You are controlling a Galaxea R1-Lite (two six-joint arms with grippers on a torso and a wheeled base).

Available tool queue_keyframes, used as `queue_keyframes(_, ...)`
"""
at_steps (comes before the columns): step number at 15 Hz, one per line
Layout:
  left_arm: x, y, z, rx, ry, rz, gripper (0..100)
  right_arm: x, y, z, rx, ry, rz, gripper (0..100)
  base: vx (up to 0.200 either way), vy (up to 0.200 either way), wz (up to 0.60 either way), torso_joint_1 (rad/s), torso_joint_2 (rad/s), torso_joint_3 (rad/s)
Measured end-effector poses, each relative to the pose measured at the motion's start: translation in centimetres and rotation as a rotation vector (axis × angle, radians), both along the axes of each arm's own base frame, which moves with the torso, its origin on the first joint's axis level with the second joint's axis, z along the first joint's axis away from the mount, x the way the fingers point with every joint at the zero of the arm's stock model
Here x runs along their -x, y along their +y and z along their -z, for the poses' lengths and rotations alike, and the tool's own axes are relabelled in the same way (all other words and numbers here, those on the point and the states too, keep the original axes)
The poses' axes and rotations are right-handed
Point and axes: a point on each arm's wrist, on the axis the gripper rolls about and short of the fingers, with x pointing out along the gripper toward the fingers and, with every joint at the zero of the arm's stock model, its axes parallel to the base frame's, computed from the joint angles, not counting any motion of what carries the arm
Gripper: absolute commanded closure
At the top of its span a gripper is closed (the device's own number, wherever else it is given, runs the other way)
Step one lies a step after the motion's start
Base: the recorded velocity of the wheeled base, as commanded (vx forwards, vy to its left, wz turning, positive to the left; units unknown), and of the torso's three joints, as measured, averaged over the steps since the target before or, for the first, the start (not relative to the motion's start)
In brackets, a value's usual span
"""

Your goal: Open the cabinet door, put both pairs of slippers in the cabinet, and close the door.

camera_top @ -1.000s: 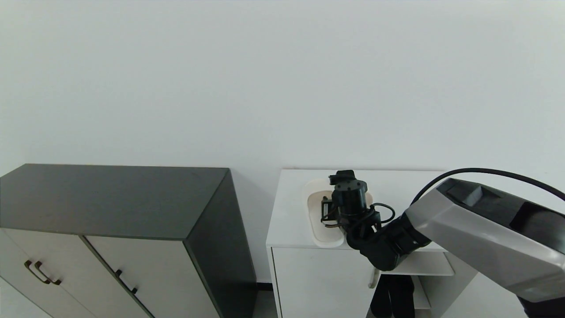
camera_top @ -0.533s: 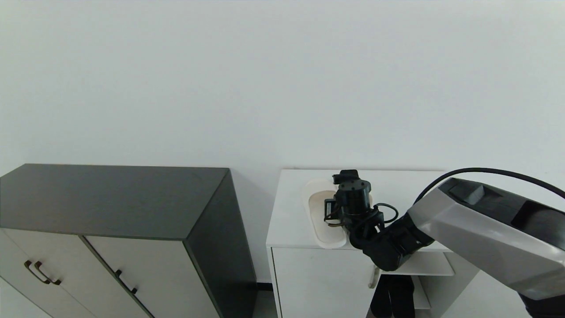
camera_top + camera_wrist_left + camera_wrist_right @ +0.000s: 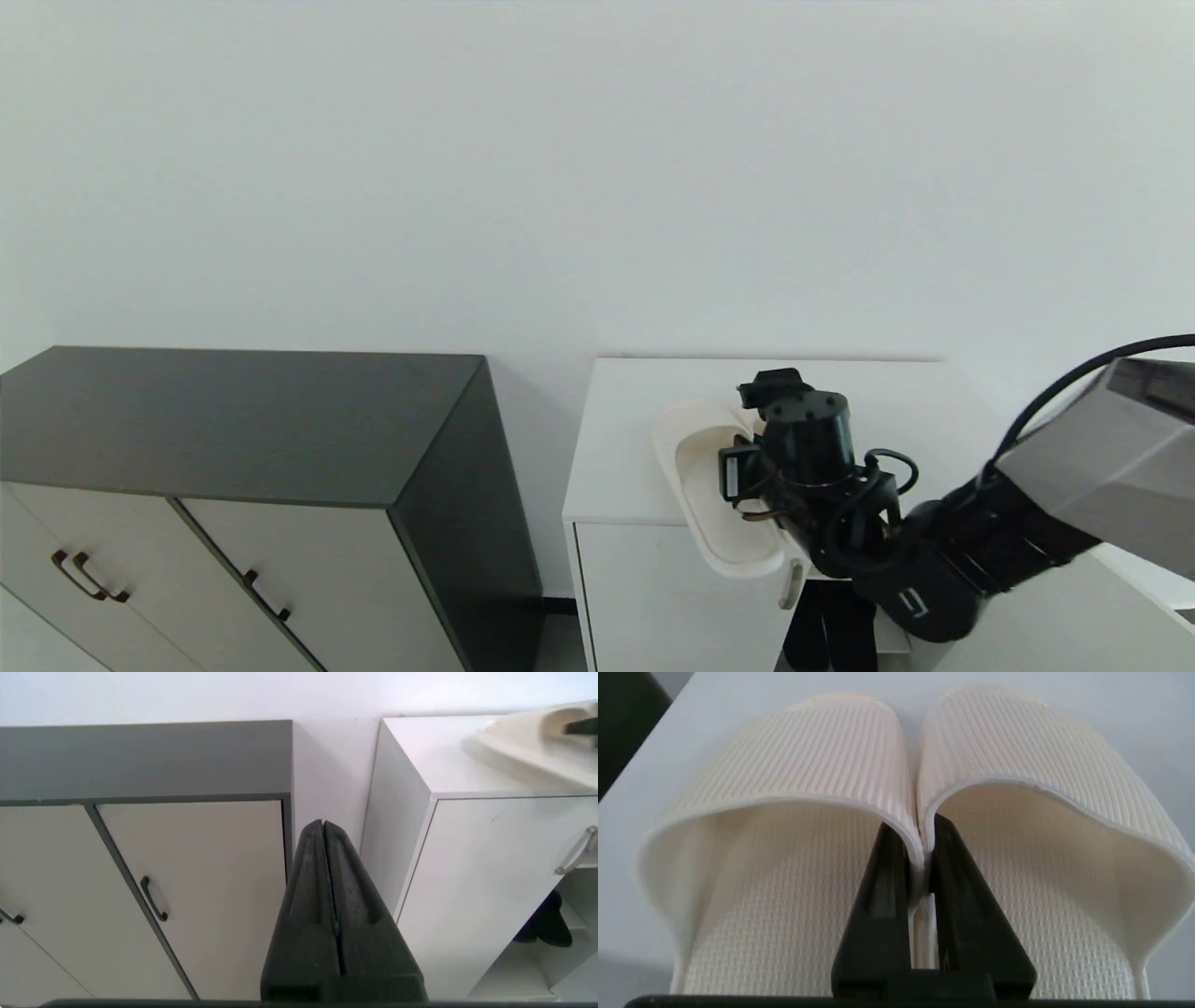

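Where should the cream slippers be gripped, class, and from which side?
Pinch the slippers by their touching inner strap edges, so one grip carries both. Come from the open heel end, as the right gripper does; the arched straps leave room underneath.

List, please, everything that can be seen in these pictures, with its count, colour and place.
cream ribbed slippers: one pair, cream, at the front edge of the white cabinet's top and partly beyond it, inner edges pinched together.
black slippers: one pair as far as can be told, black, low in the open compartment of the white cabinet.
tall white cabinet: one, white, against the wall on the right; pale handle on its front door.
dark-topped cabinet with cream doors: one, dark grey top, cream doors with dark handles, to the left of the white one.
plain wall: one, white, behind both.
right pincer: one, black, shut on the cream ribbed slippers.
left pincer: one, black, shut, empty, facing the two cabinets.
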Motion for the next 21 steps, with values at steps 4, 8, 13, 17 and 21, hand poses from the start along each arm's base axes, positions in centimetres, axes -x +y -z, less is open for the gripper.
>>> queue_keyframes(4,0.0,0.0,0.0,0.0,0.0,0.002,100,5.6,-1.5,-0.7,-0.023,-0.014,-0.069,100,0.0,0.0,0.0,0.0,0.0,0.0)
queue_keyframes(8,0.0,0.0,0.0,0.001,0.0,0.003,100,7.6,-2.0,-0.7,-0.015,-0.004,-0.1,100,-0.05,0.0,0.0,0.002,0.0,0.002)
queue_keyframes(13,0.0,0.0,0.0,0.002,0.0,0.002,100,7.8,-2.2,-0.7,-0.014,-0.003,-0.101,100,-0.2,0.0,0.0,0.009,0.01,0.004)
queue_keyframes(17,0.0,0.0,0.0,0.003,0.0,0.001,100,7.8,-2.2,-0.7,-0.017,-0.003,-0.102,100,-0.2,0.0,0.0,-0.006,0.0,0.005)
queue_keyframes(21,0.0,0.0,0.0,0.003,0.0,0.003,100,7.8,-2.2,-0.7,-0.016,-0.002,-0.101,100,-0.2,0.0,0.0,0.001,0.0,0.001)
